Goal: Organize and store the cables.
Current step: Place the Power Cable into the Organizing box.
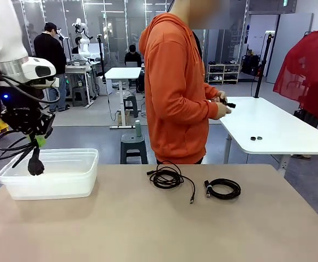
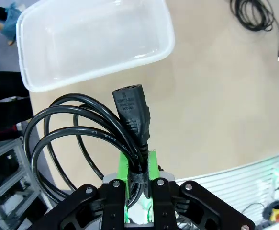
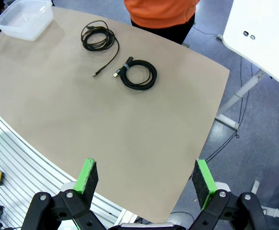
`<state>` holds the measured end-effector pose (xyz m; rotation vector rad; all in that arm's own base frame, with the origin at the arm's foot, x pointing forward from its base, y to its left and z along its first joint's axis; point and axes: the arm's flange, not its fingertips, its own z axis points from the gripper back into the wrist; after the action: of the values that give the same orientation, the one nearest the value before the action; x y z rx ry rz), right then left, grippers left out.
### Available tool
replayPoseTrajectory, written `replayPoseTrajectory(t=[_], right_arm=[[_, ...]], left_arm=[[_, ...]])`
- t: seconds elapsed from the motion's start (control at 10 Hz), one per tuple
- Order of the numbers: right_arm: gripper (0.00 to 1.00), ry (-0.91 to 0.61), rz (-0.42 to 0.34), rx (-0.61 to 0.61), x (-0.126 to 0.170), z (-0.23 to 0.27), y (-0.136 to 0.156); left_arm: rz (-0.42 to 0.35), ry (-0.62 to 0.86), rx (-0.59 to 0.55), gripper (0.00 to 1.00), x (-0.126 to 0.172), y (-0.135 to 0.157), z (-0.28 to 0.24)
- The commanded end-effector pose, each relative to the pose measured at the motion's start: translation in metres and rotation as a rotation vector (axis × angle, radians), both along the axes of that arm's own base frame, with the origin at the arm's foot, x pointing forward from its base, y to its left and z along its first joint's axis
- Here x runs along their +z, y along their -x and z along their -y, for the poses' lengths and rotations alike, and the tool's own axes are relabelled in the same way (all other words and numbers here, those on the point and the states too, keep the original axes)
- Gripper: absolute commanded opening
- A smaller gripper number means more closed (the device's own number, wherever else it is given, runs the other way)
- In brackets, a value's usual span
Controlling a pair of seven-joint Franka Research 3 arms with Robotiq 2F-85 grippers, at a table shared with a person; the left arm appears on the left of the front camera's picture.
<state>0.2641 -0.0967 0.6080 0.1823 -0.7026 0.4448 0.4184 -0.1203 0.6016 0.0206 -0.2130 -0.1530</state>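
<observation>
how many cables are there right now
3: a power cord held in the left end effector near the bin, a loose coil mid-table, a tied coil to its right. The person's hands may hold another.

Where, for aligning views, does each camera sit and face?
Front: between the arms, facing the person across the table; left gripper holds a power cable near the bin.
Left wrist: beside the bin, looking down shut fingers.
Right wrist: high, looking down past open right gripper.
Shared: front, right wrist show loose coil, neat coil.
</observation>
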Motion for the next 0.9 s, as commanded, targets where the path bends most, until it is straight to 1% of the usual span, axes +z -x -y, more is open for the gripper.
replayPoseTrajectory(t=[0.0, 0.3, 0.4, 0.5, 0.6, 0.7, 0.8], right_arm=[[1.00, 0.003, 0.000, 0.000, 0.001, -0.001, 0.000], [1.00, 0.003, 0.000, 0.000, 0.001, -0.001, 0.000], [1.00, 0.003, 0.000, 0.000, 0.001, -0.001, 0.000], [1.00, 0.003, 0.000, 0.000, 0.001, -0.001, 0.000], [1.00, 0.003, 0.000, 0.000, 0.001, -0.001, 0.000], [1.00, 0.003, 0.000, 0.000, 0.001, -0.001, 0.000], [1.00, 0.003, 0.000, 0.000, 0.001, -0.001, 0.000]], left_arm=[[-0.006, -0.037, 0.001, 0.18, 0.002, -0.003, 0.007], [-0.006, -0.037, 0.001, 0.18, 0.002, -0.003, 0.007], [-0.005, -0.012, -0.009, 0.18, -0.004, 0.000, 0.007], [-0.034, -0.038, -0.031, 0.18, 0.001, -0.008, 0.001], [-0.010, -0.008, -0.036, 0.18, 0.009, -0.033, -0.018], [-0.048, -0.072, -0.170, 0.18, 0.010, -0.050, -0.036], [-0.018, -0.125, -0.237, 0.18, 0.010, -0.069, -0.053]])
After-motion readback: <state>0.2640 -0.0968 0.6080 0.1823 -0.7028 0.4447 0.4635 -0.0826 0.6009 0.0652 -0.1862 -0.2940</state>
